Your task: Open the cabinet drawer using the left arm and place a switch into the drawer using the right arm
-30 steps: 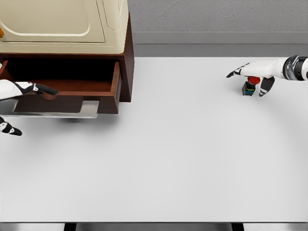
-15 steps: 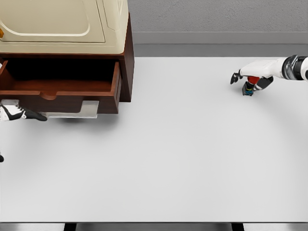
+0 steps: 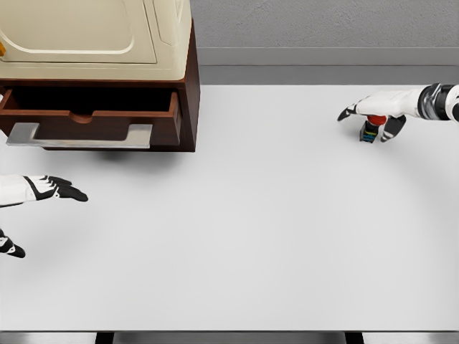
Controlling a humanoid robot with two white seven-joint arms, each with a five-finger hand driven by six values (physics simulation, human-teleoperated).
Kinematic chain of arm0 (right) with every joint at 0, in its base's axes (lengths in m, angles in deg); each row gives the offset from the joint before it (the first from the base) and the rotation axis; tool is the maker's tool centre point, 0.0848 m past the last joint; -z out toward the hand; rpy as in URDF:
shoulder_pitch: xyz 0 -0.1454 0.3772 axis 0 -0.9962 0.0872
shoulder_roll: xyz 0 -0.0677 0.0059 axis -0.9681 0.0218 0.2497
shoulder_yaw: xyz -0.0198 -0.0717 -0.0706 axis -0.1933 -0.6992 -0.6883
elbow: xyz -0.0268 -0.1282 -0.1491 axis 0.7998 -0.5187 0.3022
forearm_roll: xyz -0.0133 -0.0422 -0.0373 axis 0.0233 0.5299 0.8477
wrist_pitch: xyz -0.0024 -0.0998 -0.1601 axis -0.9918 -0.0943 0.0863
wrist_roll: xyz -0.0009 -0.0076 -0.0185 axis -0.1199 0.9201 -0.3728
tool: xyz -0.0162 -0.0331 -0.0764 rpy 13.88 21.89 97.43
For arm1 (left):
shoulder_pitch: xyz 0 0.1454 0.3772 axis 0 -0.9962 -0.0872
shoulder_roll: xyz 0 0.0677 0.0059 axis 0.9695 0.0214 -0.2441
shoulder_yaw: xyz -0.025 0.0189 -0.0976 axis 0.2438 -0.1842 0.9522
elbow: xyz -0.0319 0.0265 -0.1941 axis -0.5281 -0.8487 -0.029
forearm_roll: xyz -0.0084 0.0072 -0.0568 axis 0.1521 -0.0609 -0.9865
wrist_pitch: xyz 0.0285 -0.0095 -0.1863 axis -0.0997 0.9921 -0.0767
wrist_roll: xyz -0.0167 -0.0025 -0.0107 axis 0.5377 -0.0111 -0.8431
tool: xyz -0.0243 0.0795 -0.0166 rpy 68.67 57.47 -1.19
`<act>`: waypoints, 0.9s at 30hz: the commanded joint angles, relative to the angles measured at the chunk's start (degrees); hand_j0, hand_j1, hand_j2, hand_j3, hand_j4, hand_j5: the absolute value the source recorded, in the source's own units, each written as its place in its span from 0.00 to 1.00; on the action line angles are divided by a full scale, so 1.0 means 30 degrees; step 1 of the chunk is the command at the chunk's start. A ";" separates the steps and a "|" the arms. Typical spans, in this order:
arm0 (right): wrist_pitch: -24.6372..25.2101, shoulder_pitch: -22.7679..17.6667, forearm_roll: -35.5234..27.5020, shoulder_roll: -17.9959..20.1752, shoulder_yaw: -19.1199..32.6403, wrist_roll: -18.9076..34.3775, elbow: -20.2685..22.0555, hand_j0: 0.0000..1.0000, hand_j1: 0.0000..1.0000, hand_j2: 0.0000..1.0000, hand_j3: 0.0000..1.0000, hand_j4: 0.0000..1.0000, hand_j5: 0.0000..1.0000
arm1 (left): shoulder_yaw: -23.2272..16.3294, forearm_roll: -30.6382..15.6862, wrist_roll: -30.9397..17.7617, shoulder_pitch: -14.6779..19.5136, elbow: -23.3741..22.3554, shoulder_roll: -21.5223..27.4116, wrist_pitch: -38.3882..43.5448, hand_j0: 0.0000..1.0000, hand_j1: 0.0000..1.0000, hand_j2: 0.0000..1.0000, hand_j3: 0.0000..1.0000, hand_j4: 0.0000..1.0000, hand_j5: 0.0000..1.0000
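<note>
The brown cabinet (image 3: 188,93) stands at the back left, and its drawer (image 3: 93,122) with a metal handle (image 3: 79,135) is pulled out only a little, showing a dark strip of its inside. My left hand (image 3: 61,192) hovers low at the left edge, open, well in front of the drawer and apart from it. The switch (image 3: 370,131), a small black block with a red top, stands on the white table (image 3: 258,215) at the far right. My right hand (image 3: 369,115) is right over it, fingers spread, one finger pointing left and the thumb beside the switch.
A cream appliance (image 3: 93,36) sits on top of the cabinet. A grey wall (image 3: 323,29) runs behind the table's far edge. The table's front edge crosses the bottom of the picture.
The drawer has slid back in and is now only slightly open. My left hand left the handle and dropped toward the front left. My right hand's fingers curled at the switch, then spread again.
</note>
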 commanded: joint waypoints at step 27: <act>0.0044 0.0176 0.0228 0.0067 0.0188 -0.0005 -0.0337 0.41 0.41 0.41 0.41 0.41 0.41 | 0.0096 0.0056 0.0158 0.1759 -0.0025 -0.1483 0.0043 1.00 1.00 1.00 1.00 1.00 1.00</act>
